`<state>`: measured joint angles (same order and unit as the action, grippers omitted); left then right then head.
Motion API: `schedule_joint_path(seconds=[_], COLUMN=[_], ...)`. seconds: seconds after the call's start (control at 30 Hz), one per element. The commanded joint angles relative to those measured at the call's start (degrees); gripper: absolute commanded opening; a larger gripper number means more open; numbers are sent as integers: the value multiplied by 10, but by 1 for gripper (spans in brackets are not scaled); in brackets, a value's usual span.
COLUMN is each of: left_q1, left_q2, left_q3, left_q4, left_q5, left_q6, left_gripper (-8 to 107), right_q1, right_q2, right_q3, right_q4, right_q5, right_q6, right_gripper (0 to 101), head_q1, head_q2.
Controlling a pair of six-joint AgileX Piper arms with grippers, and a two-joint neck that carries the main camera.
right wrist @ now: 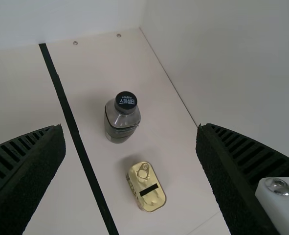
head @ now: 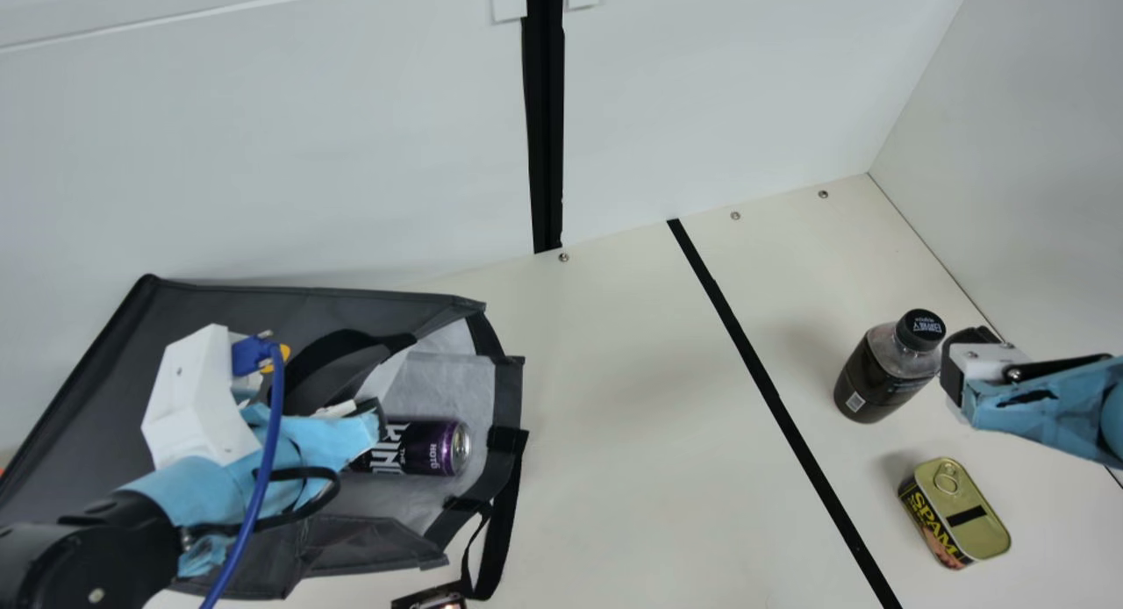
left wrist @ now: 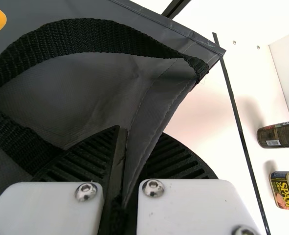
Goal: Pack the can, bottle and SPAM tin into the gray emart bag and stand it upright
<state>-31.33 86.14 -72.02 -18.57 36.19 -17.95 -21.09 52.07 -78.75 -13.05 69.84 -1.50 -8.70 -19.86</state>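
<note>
The gray bag [head: 88, 363] lies on its side at the left of the main view, its mouth facing right. Inside the mouth rests the purple can [head: 430, 447]. My left gripper [head: 373, 416] is over the bag; in the left wrist view my left gripper [left wrist: 122, 171] is shut on a fold of the bag's gray fabric [left wrist: 154, 103]. The dark bottle [head: 882, 372] stands upright at the right, with my right gripper [head: 956, 363] beside its cap. In the right wrist view my right gripper [right wrist: 132, 161] is wide open, the bottle [right wrist: 121, 120] and SPAM tin [right wrist: 146, 187] beyond its fingers.
A black strip [head: 772, 390] runs along the table [head: 632, 416] between bag and bottle. White walls close off the back and right. A black strap [head: 500, 539] hangs from the bag's mouth, and a small dark object [head: 430, 598] lies at the front edge.
</note>
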Motion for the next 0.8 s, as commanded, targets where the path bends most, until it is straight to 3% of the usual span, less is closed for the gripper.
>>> schedule_joint_path(seconds=[0.0, 0.77], left_q1=[0, 0], left_q2=[0, 0], left_q3=[0, 0], left_q4=[0, 0], left_q5=[0, 0], left_q6=[0, 0], left_gripper=[-8, -8], right_q1=[-2, -33], right_q2=[3, 70], right_q3=[1, 1], right_q4=[5, 34], right_q5=[1, 1], right_q6=[1, -6], right_gripper=[95, 95], head_q1=[-13, -13], head_q2=[-1, -1])
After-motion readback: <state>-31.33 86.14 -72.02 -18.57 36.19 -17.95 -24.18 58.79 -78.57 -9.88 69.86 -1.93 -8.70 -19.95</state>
